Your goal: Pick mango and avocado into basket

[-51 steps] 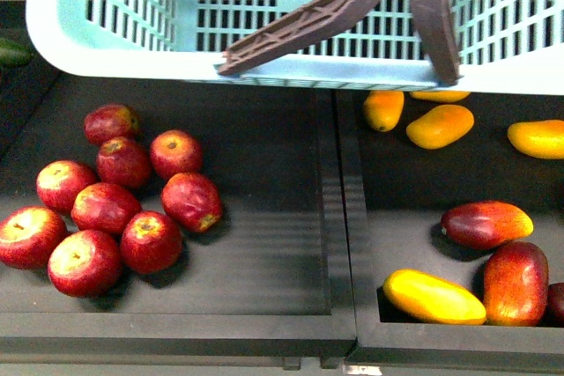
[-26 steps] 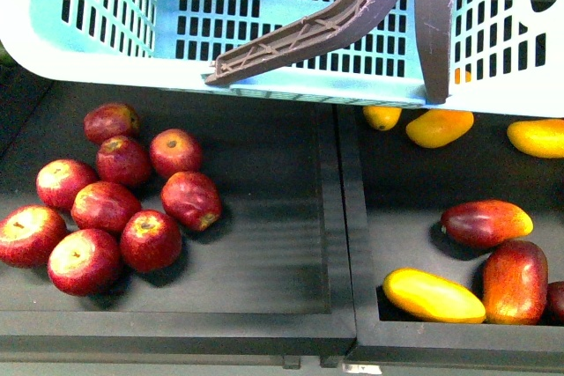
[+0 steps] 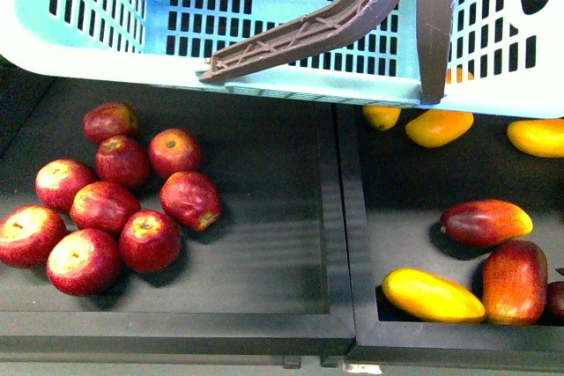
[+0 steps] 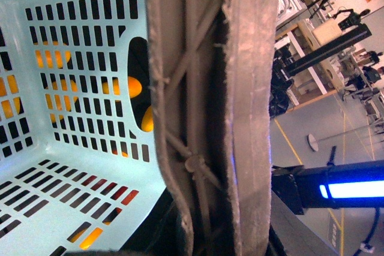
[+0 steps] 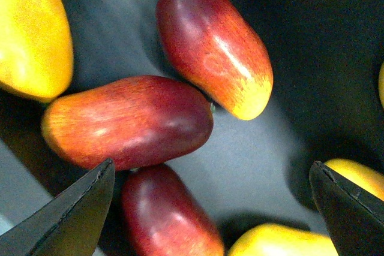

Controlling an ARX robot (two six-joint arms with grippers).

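The turquoise basket (image 3: pixel 291 77) hangs across the top of the front view, and its brown handles (image 3: pixel 308 33) lie across its inside. My left gripper (image 4: pixel 207 241) is shut on a handle (image 4: pixel 210 118), which fills the left wrist view. The right gripper (image 5: pixel 213 208) is open just above three red mangoes (image 5: pixel 129 121), and the nearest mango (image 5: pixel 165 220) lies between its fingertips (image 5: pixel 78 214). In the front view these red mangoes (image 3: pixel 486 222) lie in the right tray. The avocado is out of view. Of the arms, only the tip of the right gripper shows in the front view, at the right edge.
Several red apples (image 3: pixel 106 209) cluster in the left black tray (image 3: pixel 264 305). All-yellow mangoes (image 3: pixel 432 295) lie among the red ones in the right tray (image 3: pixel 361 217), with more under the basket (image 3: pixel 439 127). A raised divider separates the two trays.
The basket has shifted left and tipped, showing more of its lattice floor. It now covers the far left corner, where a green thing showed. The fruit has not moved.
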